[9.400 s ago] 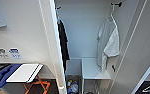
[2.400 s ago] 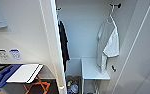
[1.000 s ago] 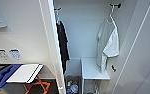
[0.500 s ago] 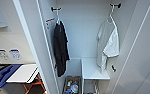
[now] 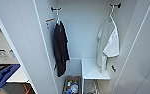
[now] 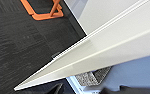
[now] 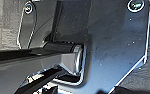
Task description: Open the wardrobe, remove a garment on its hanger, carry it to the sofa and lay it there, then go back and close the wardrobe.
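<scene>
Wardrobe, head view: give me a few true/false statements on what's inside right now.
1. The wardrobe stands open. True.
2. The white T-shirt lies folded on the shelf. False: it hangs on a hanger from the right-hand hook.
3. A long black garment hangs at the left. True.
4. The T-shirt and the black garment share one hook. False: each hangs from its own.
5. A white shelf sits below the T-shirt. True.
</scene>
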